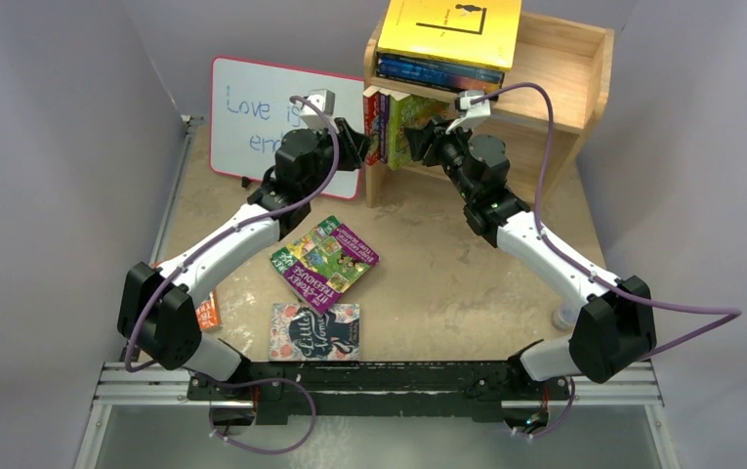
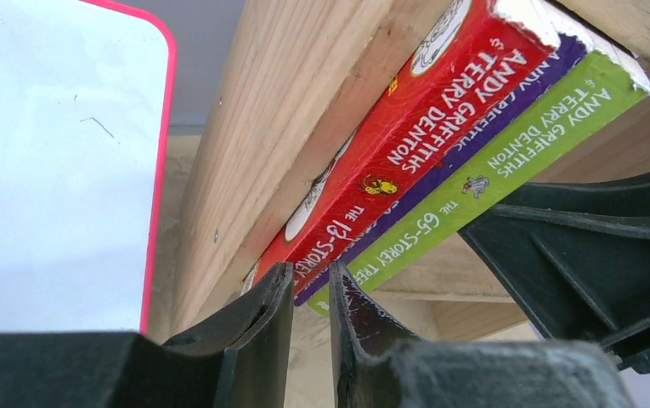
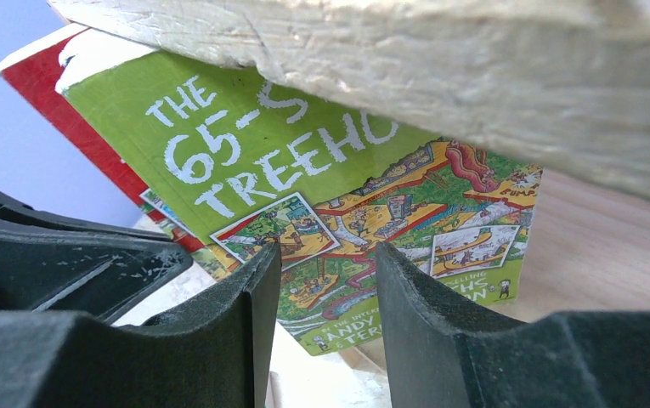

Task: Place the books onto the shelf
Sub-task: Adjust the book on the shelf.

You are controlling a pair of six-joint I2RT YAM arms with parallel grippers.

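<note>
Books are partly shelved: a big yellow paperback (image 1: 450,29) lies flat atop a small stack of dark blue ones (image 1: 439,71) on the top tier of the light wooden two-tier shelf (image 1: 578,73), and three stand upright at the left end of the lower tier, i.e. a red-spined "13-Storey" paperback (image 2: 406,136), a purple-spined one (image 2: 457,140) and the green "65-Storey Treehouse" paperback (image 3: 321,195) on the outside. Still on the table (image 1: 467,274): a purple-and-green treehouse paperback (image 1: 325,261) lying flat mid-table, the floral "Little Women" paperback (image 1: 314,331) nearer the arm bases, and an orange book (image 1: 208,313) mostly hidden behind the left arm. So roughly two-thirds done, three left, as far as can be seen. Left hand (image 2: 311,293) sits just below the upright spines by the shelf's left side panel, fingers nearly together w/ only a slim gap, nothing between them. Right hand (image 3: 325,280) faces the green cover from the other side, fingers about half apart, holding nothing; can't tell whether it touches the book. Looks like both are squaring up the upright row. A pink-edged whiteboard (image 1: 252,117) stands left of the shelf.
</note>
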